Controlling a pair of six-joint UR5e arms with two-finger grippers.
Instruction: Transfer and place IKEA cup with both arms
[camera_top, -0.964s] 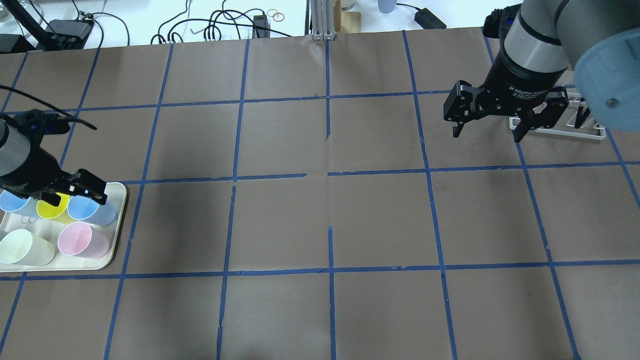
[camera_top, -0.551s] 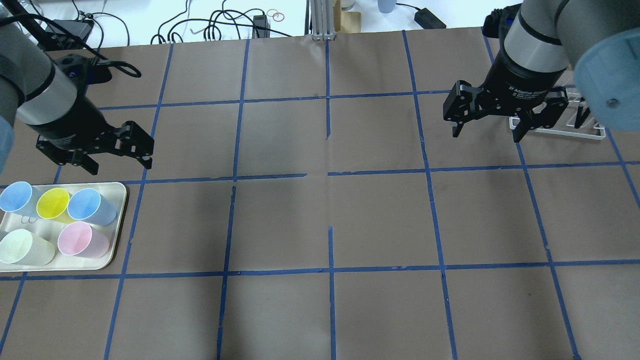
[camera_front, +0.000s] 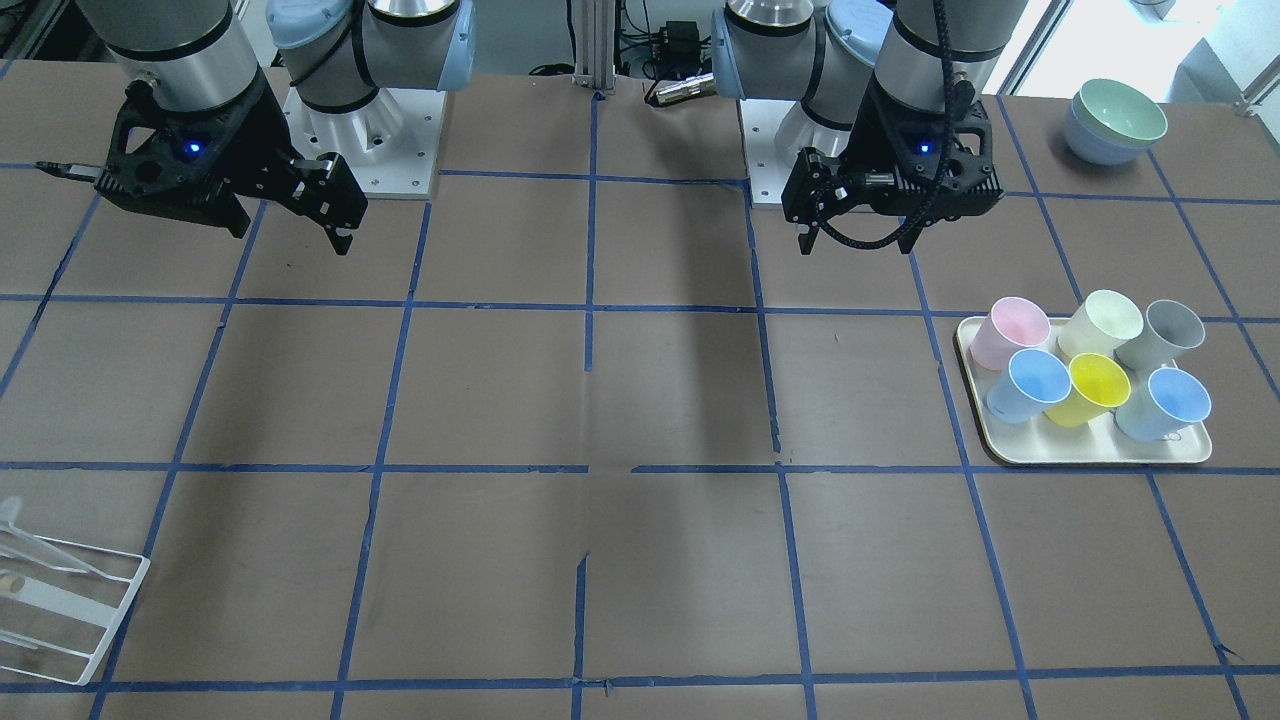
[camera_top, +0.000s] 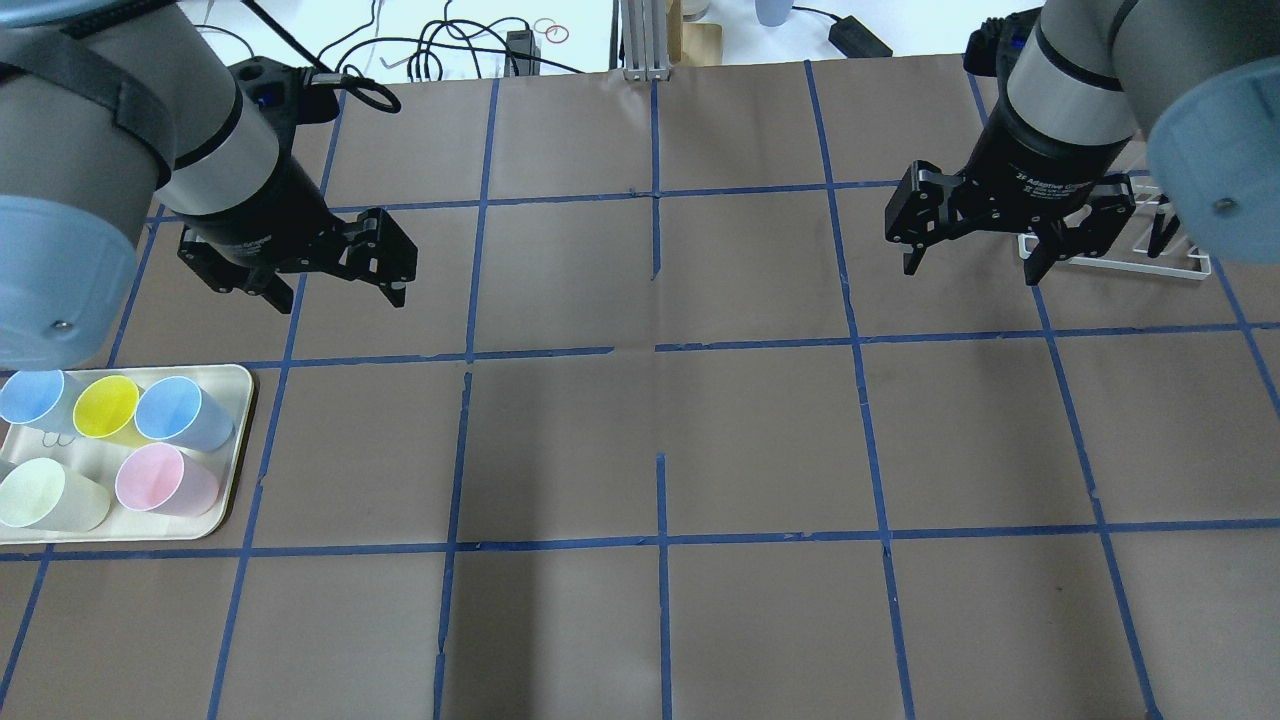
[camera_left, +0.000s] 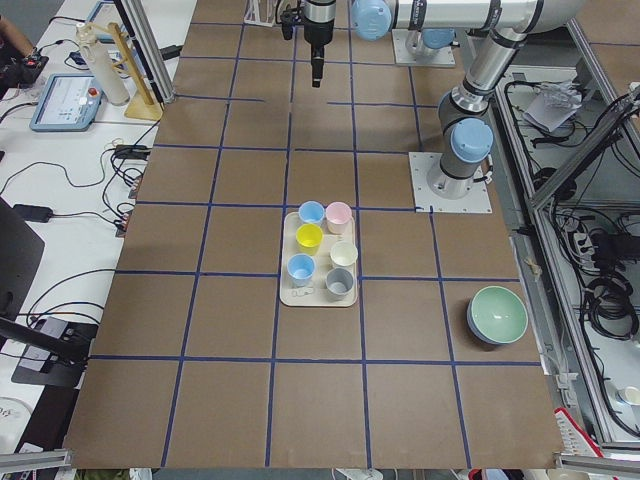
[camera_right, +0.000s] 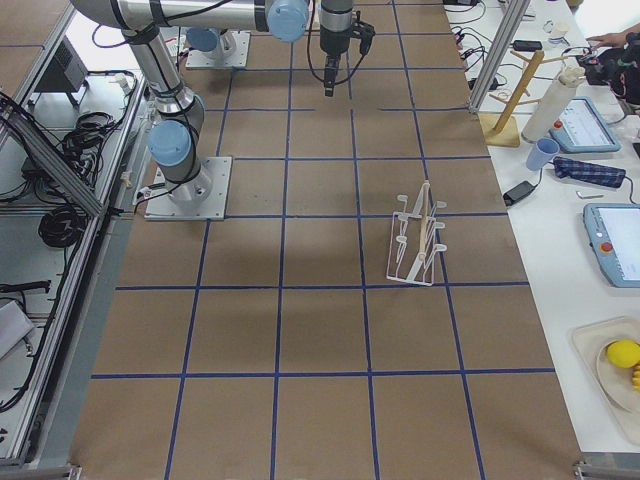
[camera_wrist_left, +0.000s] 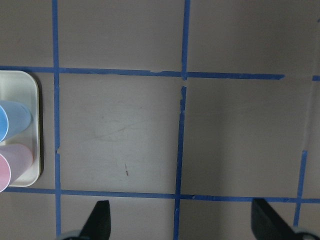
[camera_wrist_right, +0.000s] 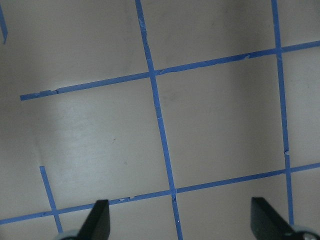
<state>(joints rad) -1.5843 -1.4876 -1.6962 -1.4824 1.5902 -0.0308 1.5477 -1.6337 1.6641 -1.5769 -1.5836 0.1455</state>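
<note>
The pale pink IKEA cup (camera_top: 165, 480) stands upright at the near right corner of the cream tray (camera_top: 243, 400), beside two light blue cups, a yellow cup and a cream-white cup. It also shows in the front view (camera_front: 1010, 332) and at the left wrist view's edge (camera_wrist_left: 10, 170). My left gripper (camera_top: 335, 292) is open and empty, hovering above the table beyond the tray and to its right. My right gripper (camera_top: 972, 272) is open and empty, hovering at the far right near the rack. Both wrist views show spread fingertips (camera_wrist_left: 100, 220) (camera_wrist_right: 100, 220) over bare paper.
A white wire rack (camera_top: 1110, 262) stands at the far right, just beyond my right gripper. Stacked green and blue bowls (camera_front: 1115, 120) sit on the robot-side edge, behind the tray. Brown paper with a blue tape grid covers the table (camera_top: 660, 440).
My left gripper has risen from over the tray's cups and swung away from it toward the table's middle, open and empty. The cups and the right arm have not moved.
</note>
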